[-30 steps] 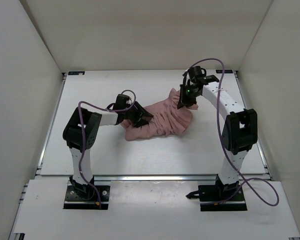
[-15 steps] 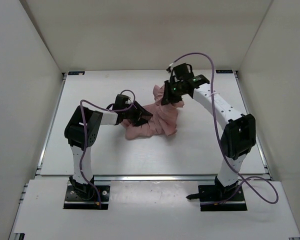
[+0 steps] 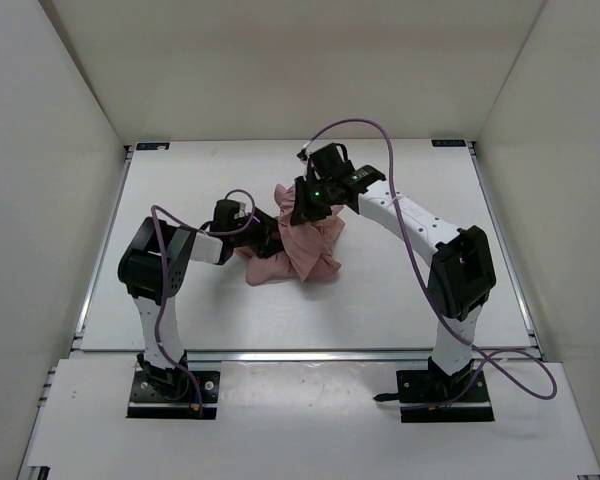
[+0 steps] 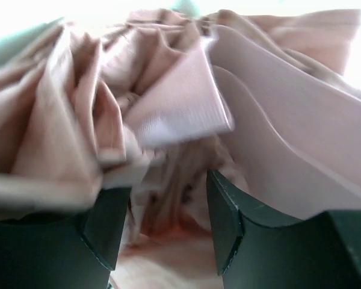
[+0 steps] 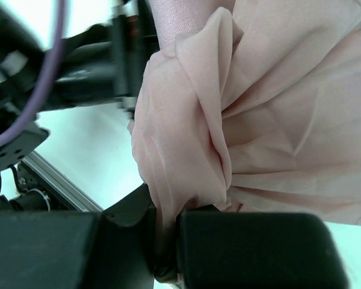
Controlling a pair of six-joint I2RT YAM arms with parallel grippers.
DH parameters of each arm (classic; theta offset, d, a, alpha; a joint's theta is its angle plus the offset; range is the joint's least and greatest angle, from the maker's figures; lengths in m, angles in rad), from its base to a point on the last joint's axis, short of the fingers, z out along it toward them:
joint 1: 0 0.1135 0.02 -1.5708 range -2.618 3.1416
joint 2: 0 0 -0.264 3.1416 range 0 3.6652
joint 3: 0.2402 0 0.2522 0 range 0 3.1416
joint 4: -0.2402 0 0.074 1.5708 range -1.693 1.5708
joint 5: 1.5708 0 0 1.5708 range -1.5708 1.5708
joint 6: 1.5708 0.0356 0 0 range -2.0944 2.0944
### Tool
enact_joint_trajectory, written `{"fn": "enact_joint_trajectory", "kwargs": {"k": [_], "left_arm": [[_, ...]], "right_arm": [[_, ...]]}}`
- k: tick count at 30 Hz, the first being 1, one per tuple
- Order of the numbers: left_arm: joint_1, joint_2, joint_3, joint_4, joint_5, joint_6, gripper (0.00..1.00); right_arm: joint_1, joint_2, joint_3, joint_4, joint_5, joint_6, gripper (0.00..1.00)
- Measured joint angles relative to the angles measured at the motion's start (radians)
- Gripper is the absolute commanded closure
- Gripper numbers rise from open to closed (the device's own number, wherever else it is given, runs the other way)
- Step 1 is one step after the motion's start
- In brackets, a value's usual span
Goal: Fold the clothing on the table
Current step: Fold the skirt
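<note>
**Desk:** Where does the clothing (image 3: 302, 250) lie?

**Reporter:** Heaped in the middle of the table (image 3: 410, 290), its right side lifted and doubled leftward over the rest.

**Desk:** Who has hold of it?

**Reporter:** The right gripper (image 5: 165, 238), pinched tight on a bunched pink edge, hangs over the heap. The left gripper (image 4: 168, 205) sits low at the heap's left edge. Its jaws are partly apart, with pleats crowding the gap but nothing visibly clamped.

**Desk:** Which step is this?

**Reporter:** By the look of it, a right-over-left fold, midway.

**Desk:** And next?

**Reporter:** Probably laying the carried edge flat on the left side and letting go cleanly. The ruffles may bunch, so smoothing could follow.
</note>
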Motion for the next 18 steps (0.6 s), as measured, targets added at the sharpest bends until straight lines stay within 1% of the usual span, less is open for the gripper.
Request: {"fn": "enact_joint_trajectory", "kwargs": {"k": [3, 7, 12, 15, 17, 18], "left_arm": [[0.036, -0.051, -0.073, 0.086, 0.014, -0.076, 0.36], [0.089, -0.132, -0.188, 0.248, 0.036, -0.197, 0.36], [0.128, -0.15, -0.257, 0.474, 0.051, -0.345, 0.37], [0.155, -0.207, -0.313, 0.491, 0.043, -0.37, 0.37], [0.183, -0.283, -0.338, 0.436, 0.02, -0.346, 0.36], [0.203, -0.34, -0.344, 0.379, 0.005, -0.326, 0.35]], "right_arm": [[-0.021, 0.0, -0.007, 0.018, -0.01, 0.006, 1.0], [-0.034, 0.0, -0.009, 0.028, -0.022, 0.01, 1.0], [-0.026, 0.002, -0.012, 0.039, -0.035, 0.01, 1.0], [-0.014, 0.006, -0.012, 0.046, -0.04, 0.01, 1.0], [-0.002, 0.012, -0.014, 0.056, -0.038, 0.01, 1.0], [0.004, 0.015, -0.016, 0.064, -0.038, 0.01, 1.0]]}}
